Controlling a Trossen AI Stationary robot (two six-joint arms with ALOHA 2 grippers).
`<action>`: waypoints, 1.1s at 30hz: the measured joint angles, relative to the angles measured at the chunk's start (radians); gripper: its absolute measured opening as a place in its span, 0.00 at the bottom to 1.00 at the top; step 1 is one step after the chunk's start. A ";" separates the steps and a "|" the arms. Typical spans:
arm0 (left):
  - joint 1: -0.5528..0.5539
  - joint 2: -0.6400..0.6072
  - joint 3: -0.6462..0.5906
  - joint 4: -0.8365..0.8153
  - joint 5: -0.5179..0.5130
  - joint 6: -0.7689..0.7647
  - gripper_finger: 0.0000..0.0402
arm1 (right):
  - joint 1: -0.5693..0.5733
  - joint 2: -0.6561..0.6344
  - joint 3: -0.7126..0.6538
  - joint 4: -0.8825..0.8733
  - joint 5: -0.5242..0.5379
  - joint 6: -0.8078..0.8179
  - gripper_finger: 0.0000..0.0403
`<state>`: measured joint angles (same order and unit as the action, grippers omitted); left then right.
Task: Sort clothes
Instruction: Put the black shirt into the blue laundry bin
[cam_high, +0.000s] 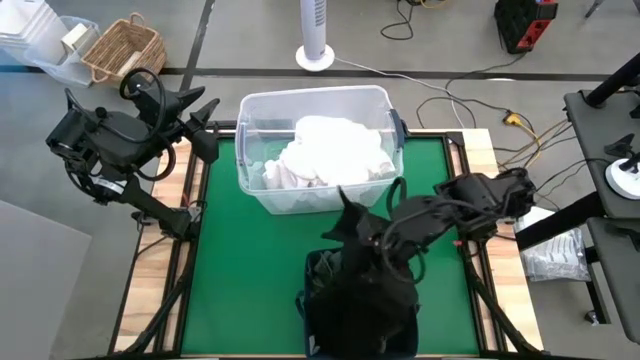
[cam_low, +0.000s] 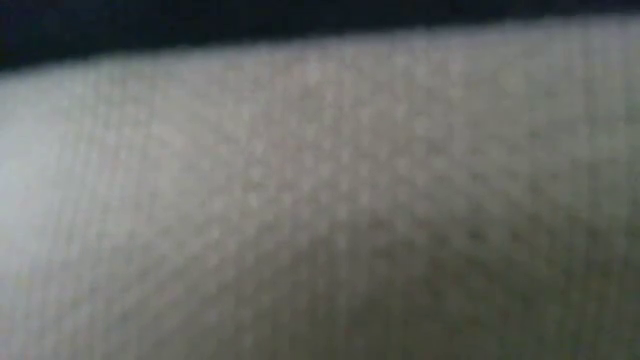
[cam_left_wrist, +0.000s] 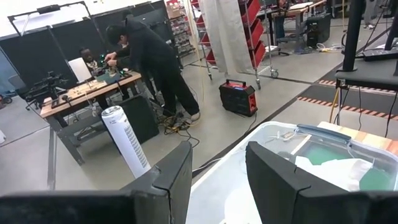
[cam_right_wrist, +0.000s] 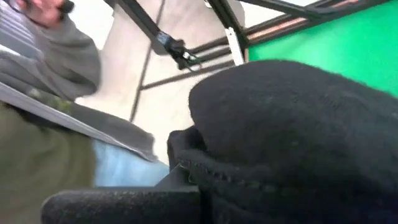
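White clothes (cam_high: 330, 150) lie heaped in the clear plastic tub (cam_high: 250, 120) at the far middle of the green mat; the left wrist view shows them too (cam_left_wrist: 339, 169). A black garment (cam_high: 360, 290) drapes over the navy bin (cam_high: 312, 268) at the near edge and rises to a peak (cam_high: 345, 212). My right gripper (cam_high: 372, 238) reaches in from the right, shut on this garment, which covers the lower right of the right wrist view (cam_right_wrist: 298, 137). My left gripper (cam_high: 205, 112) waits open at the table's far left corner, beside the tub, touching nothing. The low view shows only pale fabric (cam_low: 320, 200). My right gripper holds the black garment near its raised upper part (cam_high: 352, 225), coming level from the table's right. The cloth bunches over the fingers (cam_right_wrist: 186, 168) and hides the place of contact. The rest hangs down and lies over the navy bin.
A person in a grey sleeve (cam_right_wrist: 56, 68) and jeans stands close beyond the table's near edge. Bare green mat (cam_high: 240, 260) lies left of the bin. A wicker basket (cam_high: 125, 48) and a fan (cam_high: 316, 40) stand on the floor beyond the table.
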<state>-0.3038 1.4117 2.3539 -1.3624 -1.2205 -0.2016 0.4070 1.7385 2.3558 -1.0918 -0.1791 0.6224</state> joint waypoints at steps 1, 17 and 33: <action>0.000 0.000 0.000 0.000 0.000 0.000 0.32 | -0.004 0.005 0.000 -0.017 0.000 -0.025 0.03; 0.000 0.011 0.000 0.000 0.000 -0.001 0.32 | -0.028 0.150 0.000 -0.023 0.092 -0.384 0.03; 0.000 0.012 0.000 -0.003 0.001 0.001 0.32 | -0.028 0.238 -0.011 0.187 -0.110 -0.444 0.03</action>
<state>-0.3042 1.4239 2.3535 -1.3658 -1.2194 -0.2007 0.3791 1.9764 2.3445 -0.9051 -0.2894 0.1780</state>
